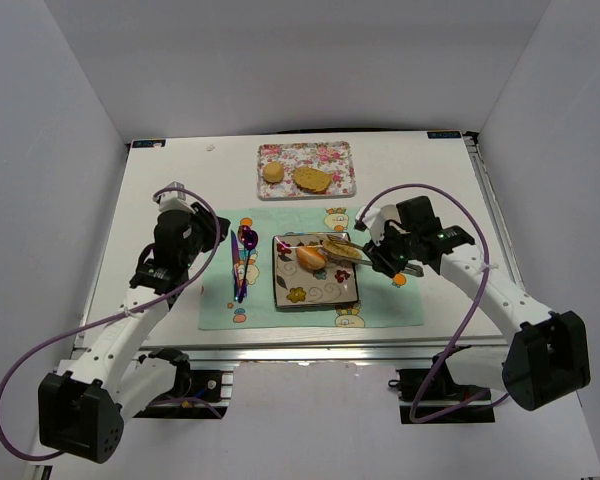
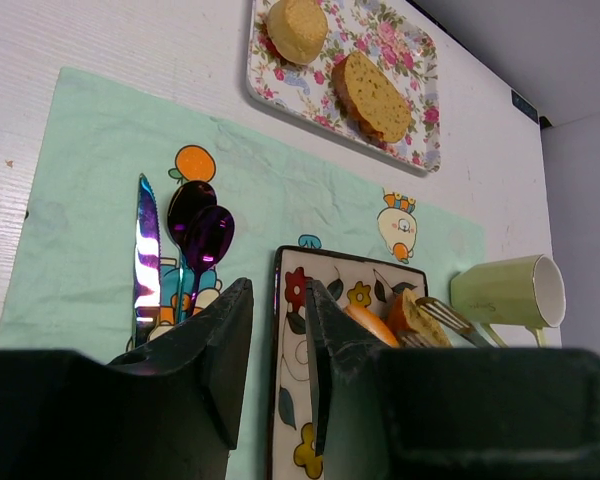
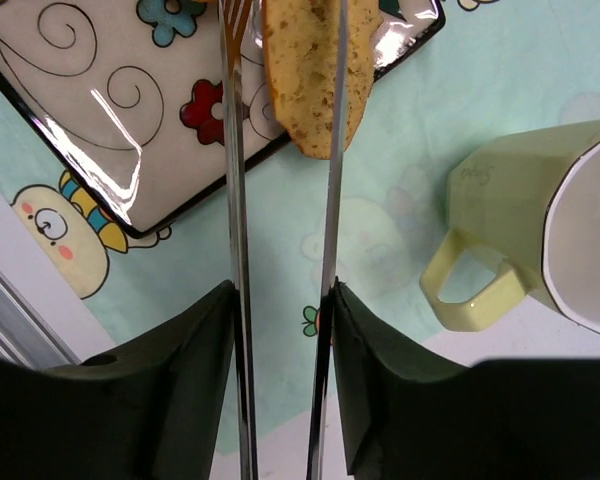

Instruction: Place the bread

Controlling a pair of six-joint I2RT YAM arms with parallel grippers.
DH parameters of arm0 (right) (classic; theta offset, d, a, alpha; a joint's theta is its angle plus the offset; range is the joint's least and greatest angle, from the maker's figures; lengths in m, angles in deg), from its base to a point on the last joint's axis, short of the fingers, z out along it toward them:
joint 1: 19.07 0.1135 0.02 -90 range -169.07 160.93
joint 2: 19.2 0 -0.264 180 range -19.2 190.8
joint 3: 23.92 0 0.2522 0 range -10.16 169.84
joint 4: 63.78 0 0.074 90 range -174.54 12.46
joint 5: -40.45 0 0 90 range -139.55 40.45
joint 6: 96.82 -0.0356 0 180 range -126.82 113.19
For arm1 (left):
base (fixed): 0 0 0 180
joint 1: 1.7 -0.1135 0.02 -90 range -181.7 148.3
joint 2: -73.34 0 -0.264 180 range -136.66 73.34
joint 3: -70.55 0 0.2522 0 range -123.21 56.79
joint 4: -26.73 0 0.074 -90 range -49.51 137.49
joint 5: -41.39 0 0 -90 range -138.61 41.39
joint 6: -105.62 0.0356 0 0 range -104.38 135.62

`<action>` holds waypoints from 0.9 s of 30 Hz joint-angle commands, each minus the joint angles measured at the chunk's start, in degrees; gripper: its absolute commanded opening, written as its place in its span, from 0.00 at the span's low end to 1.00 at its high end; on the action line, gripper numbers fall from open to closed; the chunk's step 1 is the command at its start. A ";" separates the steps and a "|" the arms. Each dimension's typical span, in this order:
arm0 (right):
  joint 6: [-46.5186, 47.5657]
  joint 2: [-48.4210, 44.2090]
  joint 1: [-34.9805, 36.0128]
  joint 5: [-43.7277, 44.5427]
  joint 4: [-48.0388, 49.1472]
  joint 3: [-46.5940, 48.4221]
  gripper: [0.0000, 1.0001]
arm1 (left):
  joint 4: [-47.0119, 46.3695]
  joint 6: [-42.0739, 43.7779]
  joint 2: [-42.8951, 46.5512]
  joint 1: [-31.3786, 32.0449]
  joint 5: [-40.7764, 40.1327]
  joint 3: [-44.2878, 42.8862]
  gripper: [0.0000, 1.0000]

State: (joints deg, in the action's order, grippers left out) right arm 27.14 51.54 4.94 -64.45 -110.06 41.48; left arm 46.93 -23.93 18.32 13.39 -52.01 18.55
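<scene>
**Top external:** My right gripper [image 1: 378,254] reaches over the square white plate with painted flowers [image 1: 325,292]. Its fingers are clamped on thin metal tongs [image 1: 358,250], whose tips flank a long golden-brown toasted bread slice [image 1: 342,248] ahead of them. An oval golden roll [image 1: 311,257] lies just beyond the slice. Well past my fingertips, a rectangular pink-flowered tray [image 1: 345,170] carries a round bun [image 1: 273,172] and a second toasted slice [image 1: 312,180].

**Left wrist:** My left gripper [image 2: 278,300] hangs with fingers slightly apart and nothing between them. A silver knife [image 2: 147,250] and purple spoon [image 2: 205,235] lie ahead to the left, and the plate ahead to the right.

**Right wrist:** My fingers press the tongs' two arms. The slice sits at the tips, its near end reaching past the plate's black rim over the mint-green placemat [image 3: 380,230]. One arm looks clear of the crust, so I cannot tell whether it is pinched. A pale green mug [image 3: 520,230] stands right of my fingers. The slice looks light, dry, stiff and crumbly. I'd take it across its narrow width, mid-length, with gentle pressure.
</scene>
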 commanded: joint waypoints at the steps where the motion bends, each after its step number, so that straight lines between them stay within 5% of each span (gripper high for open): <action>1: -0.73 -1.83 -0.19 -2.24 1.05 1.44 0.48 | -0.02 -0.35 1.76 -0.33 0.41 -0.35 0.38; 12: -4.15 -2.98 -0.80 -7.86 1.13 13.39 0.38 | -0.99 -0.26 0.71 -0.41 0.85 -1.22 0.38; 17: -10.12 -2.54 -3.26 -5.68 5.25 17.09 0.12 | -1.08 -0.35 1.06 -0.41 0.94 -0.87 0.38; 19: -14.25 -1.05 -8.95 -2.52 6.75 17.53 0.00 | -1.34 -0.35 1.15 -0.33 0.85 -0.70 0.38; 27: -28.24 8.79 -33.39 4.34 12.63 11.39 0.00 | -3.53 -0.70 0.36 -0.41 1.64 0.18 0.38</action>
State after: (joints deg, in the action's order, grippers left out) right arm 5.28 58.36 -23.51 -63.97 -100.81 55.92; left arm 45.44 -24.34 18.54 13.39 -51.49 18.55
